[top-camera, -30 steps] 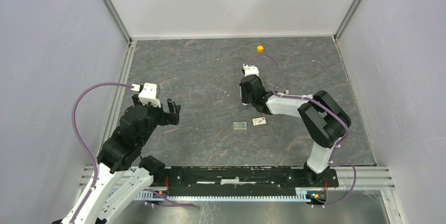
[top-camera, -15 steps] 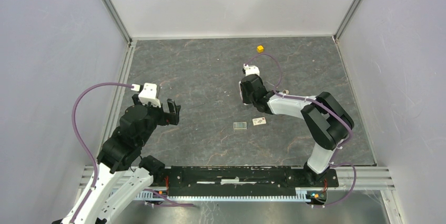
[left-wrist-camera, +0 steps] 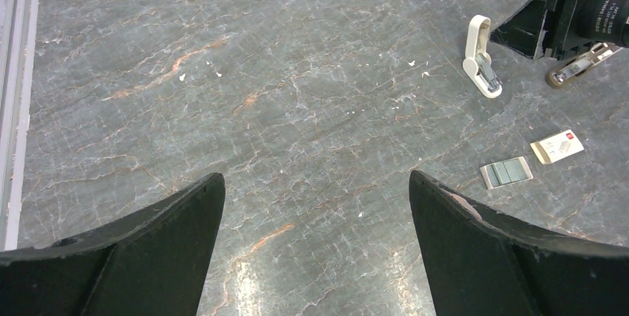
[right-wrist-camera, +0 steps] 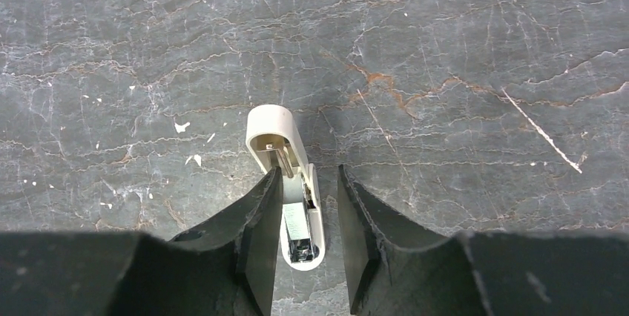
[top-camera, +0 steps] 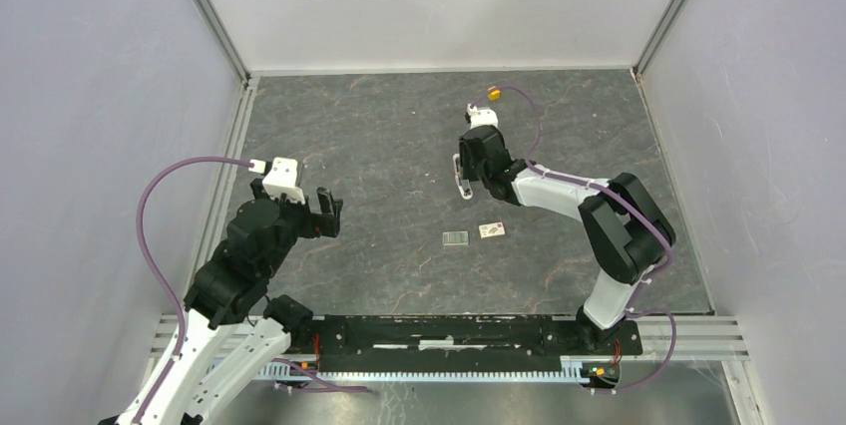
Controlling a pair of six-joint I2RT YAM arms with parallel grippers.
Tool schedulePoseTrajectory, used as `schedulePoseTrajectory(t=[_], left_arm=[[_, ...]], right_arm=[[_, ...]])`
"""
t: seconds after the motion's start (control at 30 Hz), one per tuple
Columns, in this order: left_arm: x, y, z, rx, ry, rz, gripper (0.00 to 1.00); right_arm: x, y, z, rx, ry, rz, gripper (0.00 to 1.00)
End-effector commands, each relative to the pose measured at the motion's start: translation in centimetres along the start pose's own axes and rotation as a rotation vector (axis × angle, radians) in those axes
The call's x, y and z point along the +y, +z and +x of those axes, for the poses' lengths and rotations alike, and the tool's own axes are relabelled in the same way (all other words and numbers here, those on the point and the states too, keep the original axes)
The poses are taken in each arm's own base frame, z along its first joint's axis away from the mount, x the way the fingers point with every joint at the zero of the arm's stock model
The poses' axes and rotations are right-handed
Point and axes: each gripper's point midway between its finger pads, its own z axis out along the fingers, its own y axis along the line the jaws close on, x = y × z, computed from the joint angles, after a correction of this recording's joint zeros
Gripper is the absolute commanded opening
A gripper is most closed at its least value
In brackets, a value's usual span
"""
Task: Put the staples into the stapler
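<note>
Just above the middle of the overhead frame, the stapler (top-camera: 464, 186) lies opened flat, metal channel up, beside and below the partly spread fingers of the right gripper (right-wrist-camera: 306, 176). The gripper hovers near it without pinching: a gap shows on one side. The staples (top-camera: 455, 238) lie just below, apart. The left gripper (left-wrist-camera: 315, 182) hangs wide open at lower left. Loading well likely means leaving the channel clear and lifting the staples by their long edges, lined up with it.

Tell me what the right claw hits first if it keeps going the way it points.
Most likely the stapler, lying on the table beside and below the open fingers. The right claw points down at it; the gap above it is unclear.
</note>
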Motion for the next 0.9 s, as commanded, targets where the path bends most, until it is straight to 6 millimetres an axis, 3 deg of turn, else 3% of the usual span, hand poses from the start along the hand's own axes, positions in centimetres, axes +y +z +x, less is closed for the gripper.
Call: schedulePoseTrajectory(t=[0.0, 0.87], left_arm=[[0.1, -0.1, -0.8, -0.034, 0.030, -0.002, 1.00], [0.3, 0.0, -0.8, -0.031, 0.031, -0.011, 1.00]], right_arm=[[0.5, 0.2, -1.3, -0.030, -0.001, -0.018, 0.40], [-0.6, 1.4, 3.3, 0.037, 0.002, -0.007, 0.39]])
